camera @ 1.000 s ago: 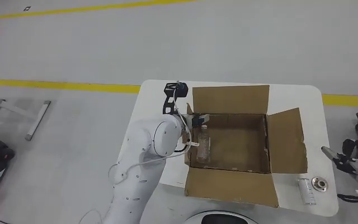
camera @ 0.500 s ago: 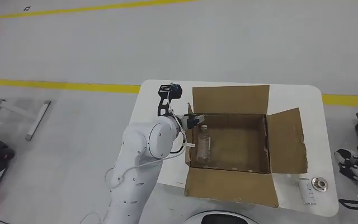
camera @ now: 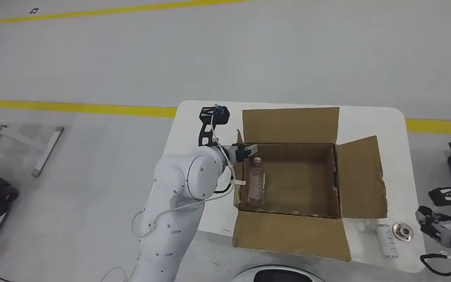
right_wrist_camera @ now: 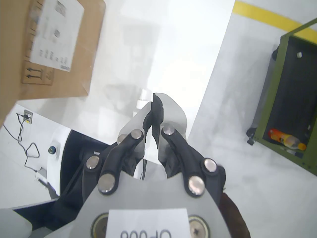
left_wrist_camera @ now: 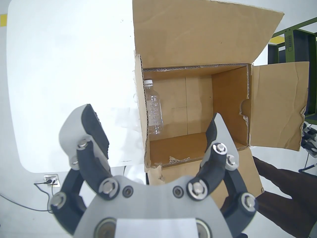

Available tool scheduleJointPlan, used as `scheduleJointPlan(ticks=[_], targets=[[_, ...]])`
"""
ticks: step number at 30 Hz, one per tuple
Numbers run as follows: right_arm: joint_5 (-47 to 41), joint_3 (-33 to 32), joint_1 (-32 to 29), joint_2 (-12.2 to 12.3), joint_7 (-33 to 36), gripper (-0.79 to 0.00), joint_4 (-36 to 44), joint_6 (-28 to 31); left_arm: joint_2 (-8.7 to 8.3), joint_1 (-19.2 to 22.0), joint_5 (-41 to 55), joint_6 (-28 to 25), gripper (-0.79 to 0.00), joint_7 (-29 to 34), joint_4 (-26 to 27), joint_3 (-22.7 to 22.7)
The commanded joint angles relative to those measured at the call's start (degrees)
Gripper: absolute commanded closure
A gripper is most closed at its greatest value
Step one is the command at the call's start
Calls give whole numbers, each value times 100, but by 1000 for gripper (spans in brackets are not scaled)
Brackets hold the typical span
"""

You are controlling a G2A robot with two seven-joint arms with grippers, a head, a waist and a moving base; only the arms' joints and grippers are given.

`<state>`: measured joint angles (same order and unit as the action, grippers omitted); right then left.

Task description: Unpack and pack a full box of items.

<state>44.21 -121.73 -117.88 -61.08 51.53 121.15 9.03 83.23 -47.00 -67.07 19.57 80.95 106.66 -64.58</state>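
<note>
We take 12 o'clock as pointing away from the robot across the white table (camera: 190, 127).

Nearest us, at the cardboard box's (camera: 299, 176) 4 o'clock, two small items lie on the table by its corner. One is a pale cylinder lying flat (camera: 384, 241). The other is a round thing (camera: 402, 229) too small to name. Just off that corner hangs the right gripper (right_wrist_camera: 153, 110), its fingers pressed together on nothing.

The box stands in the middle of the table with all four flaps folded out. Its floor is bare except for one clear plastic bottle (left_wrist_camera: 153, 110) with a white cap. The bottle lies flat against the 9 o'clock wall, cap toward 12.

The left gripper (left_wrist_camera: 151, 115) hovers above the box's 9 o'clock rim with its fingers spread wide and empty. In its wrist view one finger sits over the table outside the wall and the other over the box interior.

We judge that we are in the packing half, with the bottle already in and two things left to pack.

The next move calls for shifting the right gripper to the two small items while the left stays put. It should then close on one of them. The bottle hugs the wall.
</note>
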Motion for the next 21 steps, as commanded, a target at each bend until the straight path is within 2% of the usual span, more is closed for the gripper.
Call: scheduleJointPlan(ticks=[1, 3, 4, 7, 10, 11, 21], targets=[[118, 132, 158, 29, 410, -6, -65, -64, 0, 0, 0, 0, -785, 0, 0, 0], [253, 247, 272, 51, 670, -139, -101, -137, 0, 0, 0, 0, -785, 0, 0, 0], [352, 328, 308, 62, 821, -243, -124, -143, 0, 0, 0, 0, -785, 0, 0, 0], [535, 525, 459, 82, 1022, -351, -169, -230, 0, 0, 0, 0, -785, 0, 0, 0], [616, 686, 529, 88, 1103, -394, -224, -285, 0, 0, 0, 0, -785, 0, 0, 0], [653, 727, 543, 90, 1118, -434, -241, -310, 0, 0, 0, 0, -785, 0, 0, 0], [890, 1307, 680, 81, 1001, -403, -618, -371, 0, 0, 0, 0, -785, 0, 0, 0]])
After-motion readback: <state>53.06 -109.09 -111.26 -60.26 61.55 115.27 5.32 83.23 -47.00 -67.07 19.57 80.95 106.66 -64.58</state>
